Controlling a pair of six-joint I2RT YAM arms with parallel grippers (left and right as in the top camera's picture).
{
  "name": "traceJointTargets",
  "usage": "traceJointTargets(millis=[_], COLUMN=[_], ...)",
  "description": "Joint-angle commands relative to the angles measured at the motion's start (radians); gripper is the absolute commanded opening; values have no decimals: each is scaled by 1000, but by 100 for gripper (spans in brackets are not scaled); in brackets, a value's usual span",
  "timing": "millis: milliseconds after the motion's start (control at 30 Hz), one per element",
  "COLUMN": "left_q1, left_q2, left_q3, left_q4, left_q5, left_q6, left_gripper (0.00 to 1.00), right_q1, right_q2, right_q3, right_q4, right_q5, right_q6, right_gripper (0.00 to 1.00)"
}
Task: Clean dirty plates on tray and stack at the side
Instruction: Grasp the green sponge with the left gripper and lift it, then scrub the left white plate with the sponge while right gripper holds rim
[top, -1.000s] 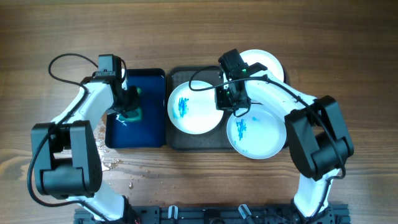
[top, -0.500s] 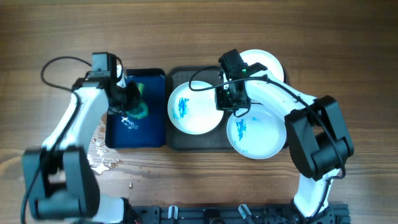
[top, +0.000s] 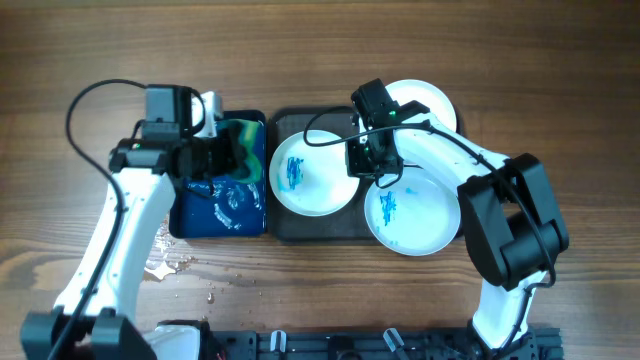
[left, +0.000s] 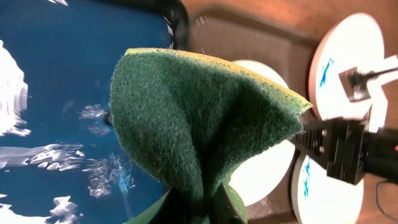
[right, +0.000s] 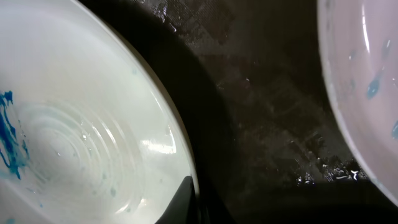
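- Left gripper (top: 225, 160) is hanging just left of the tray (top: 300, 228), above the blue tray (top: 220, 215), and is clamping the green sponge (top: 245, 160).
- The sponge is folding into a peak between the jaws, with its free edge pointing toward the tray, so it is probably being carried across to scrub.
- The blue tray is holding wet streaks and foam, so it is likely serving as the soaking spot for the sponge.
- Plate A (top: 315, 180) is lying flat on the tray's left half, showing blue smears on the left of its face. It is not yet cleaned.
- Right gripper (top: 368, 158) is sitting at plate A's right rim, near the tray's centre.
- In the right wrist view, 1 of its fingers (right: 183, 199) is resting over the rim and the other is looking tucked under it. I am reading this as pinching plate A to stop it sliding under the sponge.
- Plate B (top: 415, 215) is overhanging the tray's lower right corner, with a blue smear on the left of its face. It is also dirty.
- Plate C (top: 432, 100) is sitting off the tray's upper right corner, partly under the right arm. From overhead its face is looking mostly white, with a clear blue smear in the left wrist view.
- No stack is forming beside the tray yet, so the task is looking early, with 0 plates finished.
- Water drops (top: 170, 262) are lying on the table, well left of the tray.
- Risk: a dripping sponge wetting the table, or plate A tipping if the scrub is pressing near the free rim.
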Motion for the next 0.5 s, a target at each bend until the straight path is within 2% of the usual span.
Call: traceJointTargets(millis=[0,100,300,467], left_q1=[-65,-155,-327,-361], left_q2=[105,206,409,527], left_q3=[18,18,18,18], left_q4=[18,109,281,348], left_q5=[57,154,154,118], left_q6=[-9,-22,-172,-214], left_gripper=[4,4,4,4], right_q1=[2,2,2,2], right_q2=[18,18,18,18], right_q3=[-9,-9,-9,-9], right_q4=[5,5,-7,-24], right_q5=[-1,-1,-1,-1], right_q6=[-4,-3,-4,-4], right_gripper=[4,4,4,4])
